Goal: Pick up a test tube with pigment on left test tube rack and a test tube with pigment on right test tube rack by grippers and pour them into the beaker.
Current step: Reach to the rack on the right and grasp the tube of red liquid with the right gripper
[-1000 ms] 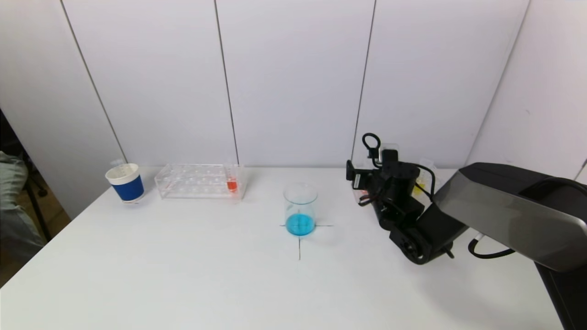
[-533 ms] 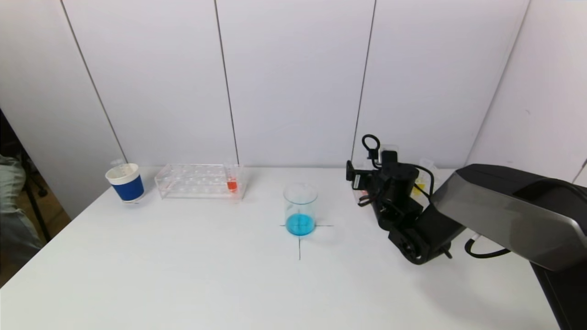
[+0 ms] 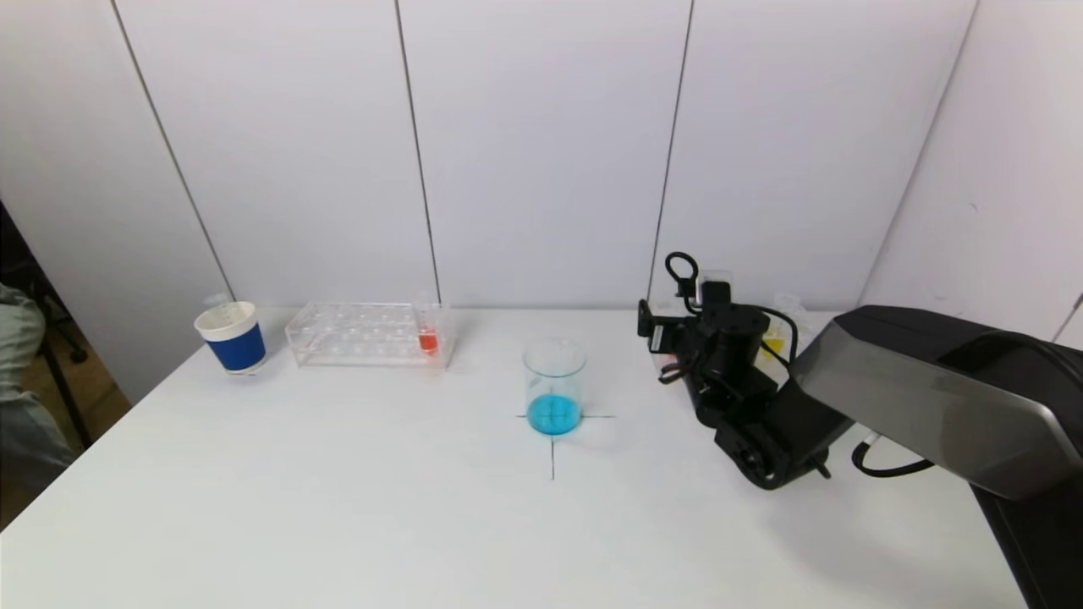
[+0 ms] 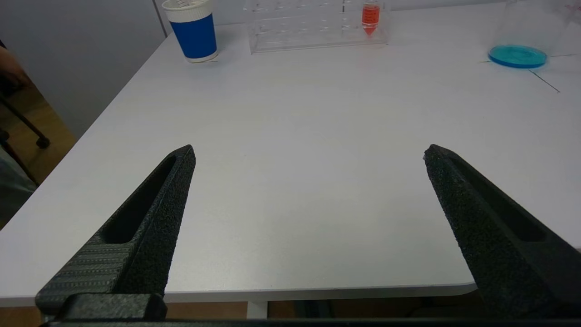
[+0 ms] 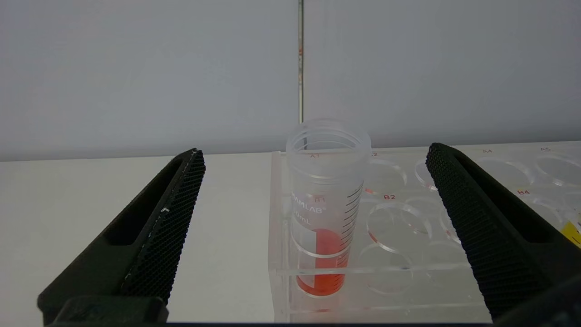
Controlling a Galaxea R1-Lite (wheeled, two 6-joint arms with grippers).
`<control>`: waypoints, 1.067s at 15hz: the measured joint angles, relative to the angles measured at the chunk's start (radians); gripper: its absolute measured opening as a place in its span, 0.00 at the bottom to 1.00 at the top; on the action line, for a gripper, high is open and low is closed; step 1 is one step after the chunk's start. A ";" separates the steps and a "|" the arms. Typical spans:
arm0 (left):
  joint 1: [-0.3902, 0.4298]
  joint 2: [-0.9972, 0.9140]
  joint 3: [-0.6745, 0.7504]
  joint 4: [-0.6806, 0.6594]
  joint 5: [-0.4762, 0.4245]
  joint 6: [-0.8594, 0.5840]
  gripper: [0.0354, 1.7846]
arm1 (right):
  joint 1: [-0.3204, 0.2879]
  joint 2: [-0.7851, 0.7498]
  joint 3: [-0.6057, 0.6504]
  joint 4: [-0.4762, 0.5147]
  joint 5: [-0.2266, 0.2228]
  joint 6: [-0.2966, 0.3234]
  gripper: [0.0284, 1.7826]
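I have the right gripper (image 5: 313,159) at the right test tube rack (image 5: 408,254), at the back right of the white table (image 3: 338,507). Its two black fingers (image 5: 150,236) are wide apart and hold nothing. In the right wrist view a test tube with red pigment (image 5: 324,213) stands straight up in a corner hole of that clear rack. It sits between the two fingers, but they do not touch it. The red pigment fills only the low part of the tube. A bit of yellow (image 5: 571,232) shows farther along the same rack.

From my head camera the right arm (image 3: 846,389) reaches in from the right side and hides most of that rack.

The beaker (image 3: 554,387) stands near the middle of the table, on a thin black cross mark (image 3: 552,457). It has blue liquid at the bottom.

The left test tube rack (image 3: 368,334) is at the back left. One test tube with orange-red pigment (image 3: 427,334) stands at its right end, the end nearer the beaker. A blue and white paper cup (image 3: 230,338) stands just beside the rack's other end.

The left gripper (image 4: 308,154) hangs high above the near edge of the table, well apart from everything. Its fingers (image 4: 145,227) are spread wide too, with nothing in them.
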 joint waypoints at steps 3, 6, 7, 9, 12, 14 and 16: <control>0.000 0.000 0.000 0.000 0.000 0.000 0.99 | -0.001 0.004 -0.004 0.001 0.000 -0.001 0.99; 0.000 0.000 0.000 0.000 0.000 0.000 0.99 | -0.003 0.007 -0.011 0.005 0.001 -0.003 0.99; 0.000 0.000 0.000 0.000 0.000 0.000 0.99 | -0.004 0.008 -0.011 0.006 0.001 -0.003 0.99; 0.000 0.000 0.000 0.000 0.000 0.000 0.99 | -0.006 0.009 -0.013 0.007 0.001 -0.003 0.99; 0.000 0.000 0.000 0.000 0.000 0.000 0.99 | -0.006 0.011 -0.018 0.008 0.001 -0.004 0.97; 0.000 0.000 0.000 0.000 0.000 0.000 0.99 | -0.007 0.011 -0.019 0.010 0.001 -0.008 0.88; 0.000 0.000 0.000 0.000 0.000 0.000 0.99 | -0.007 0.013 -0.020 0.010 0.001 -0.008 0.73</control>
